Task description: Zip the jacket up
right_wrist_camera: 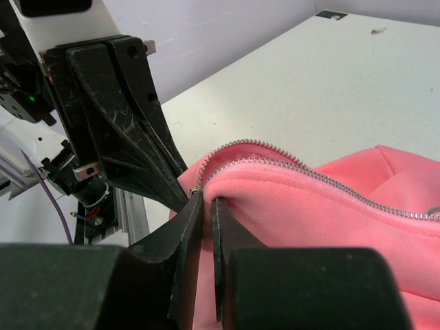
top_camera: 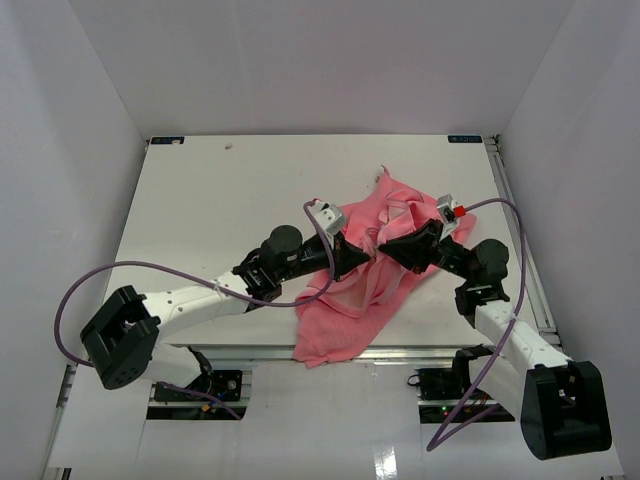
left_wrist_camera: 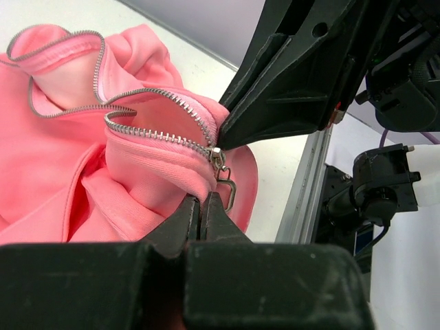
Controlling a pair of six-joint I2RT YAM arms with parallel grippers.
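The jacket (top_camera: pixel 352 300) lies toward 4 o'clock on the bench (top_camera: pixel 220 200), its hem spilling over the 6 o'clock edge. The left pincer (left_wrist_camera: pixel 201 206) is clenched on fabric under the slider (left_wrist_camera: pixel 217 157). The right pincer (right_wrist_camera: pixel 205 206) is clenched on the zipper edge. Either thin pinch may slip, and the slider could then jam on misaligned teeth (left_wrist_camera: pixel 158 137).

No text, brand or number can be read in any view. Top view: one small dark tag (top_camera: pixel 168 140) sits at the far corner of the counter (top_camera: pixel 220 200), upper left of the frame, and a second dark tag (top_camera: pixel 464 138) sits at the far corner, upper right. Both carry bluish marks that are too small to read.
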